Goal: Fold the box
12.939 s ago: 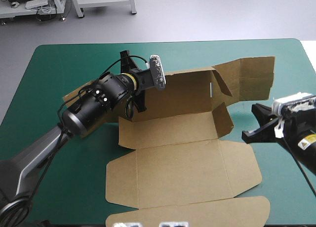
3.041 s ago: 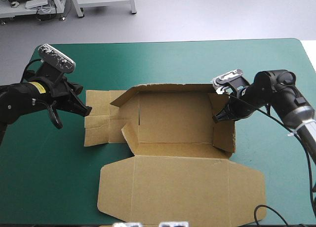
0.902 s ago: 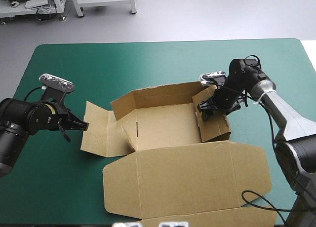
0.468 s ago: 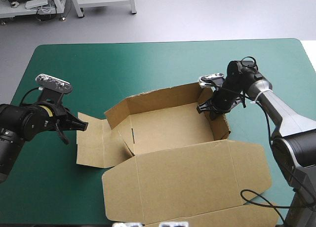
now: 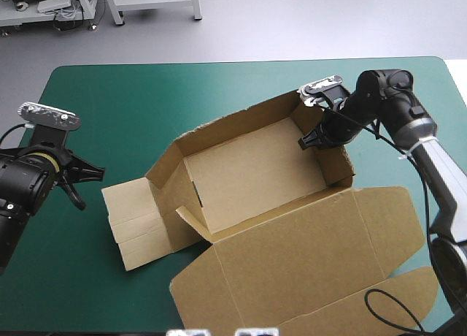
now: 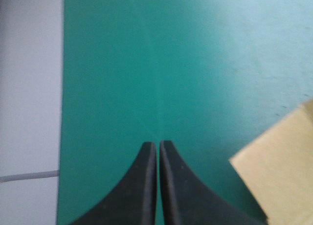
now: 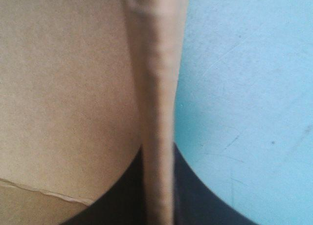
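Observation:
The brown box (image 5: 248,172) stands as an open tray, turned at an angle on the teal-green table, with its back and side walls raised. Its wide lid (image 5: 306,256) lies flat toward the front edge. A creased side flap (image 5: 135,219) lies flat at the left. My right gripper (image 5: 312,141) is shut on the top edge of the right wall (image 7: 156,88), one black finger inside the box and one outside; in the right wrist view the gripper (image 7: 157,149) pinches the board. My left gripper (image 5: 97,172) is shut on nothing, hanging left of the flap. In the left wrist view the gripper (image 6: 157,144) points over the cover, with the flap's corner (image 6: 279,161) beside it.
The lid's front corners reach close to the front edge of the table (image 5: 219,88) and its right side. The table's left edge (image 6: 61,112) runs close beside my left gripper, with grey floor beyond it.
My right gripper has shut on the right wall and pulled it rightward and farther back, so the whole box has swung round. My left gripper has drawn back left, away from the flap.

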